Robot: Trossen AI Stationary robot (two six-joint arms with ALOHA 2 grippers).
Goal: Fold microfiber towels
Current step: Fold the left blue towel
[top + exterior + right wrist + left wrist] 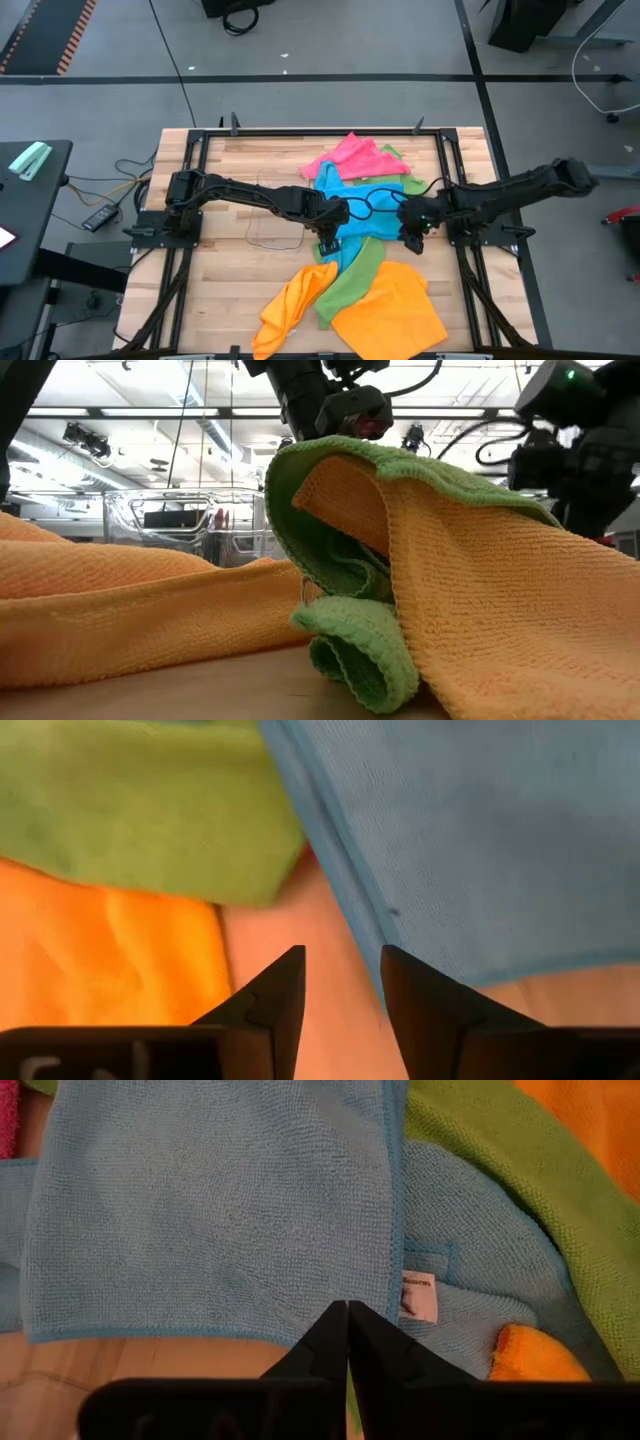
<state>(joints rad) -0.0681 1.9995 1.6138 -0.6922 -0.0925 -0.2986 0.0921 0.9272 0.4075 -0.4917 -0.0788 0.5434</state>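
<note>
A sky blue towel (365, 205) lies at the table's middle with one layer folded over another (210, 1210); a white label (420, 1295) shows on the lower layer. My left gripper (328, 245) is shut, its tips (347, 1312) over the towel's near hem. My right gripper (412, 240) stands open over bare wood (342, 960) beside the towel's right edge (340, 860), touching nothing. A green towel (352, 275) and two orange towels (395, 310) (290, 305) lie crumpled nearer the front. A pink towel (352, 155) lies at the far side. My left gripper has its shut fingertips over the blue towel's near hem (300, 1332), slanting down from the table's left. I cannot tell whether they press on the cloth or stand just above it. The towel lies flat on the table.
A small clear plastic tray (270, 230) sits on the wood left of the blue towel. Another green cloth (395, 155) peeks out beside the pink towel. In the low view, green (340, 560) and orange (500, 610) cloth fills the front. Bare wood shows at the table's left (220, 270).
</note>
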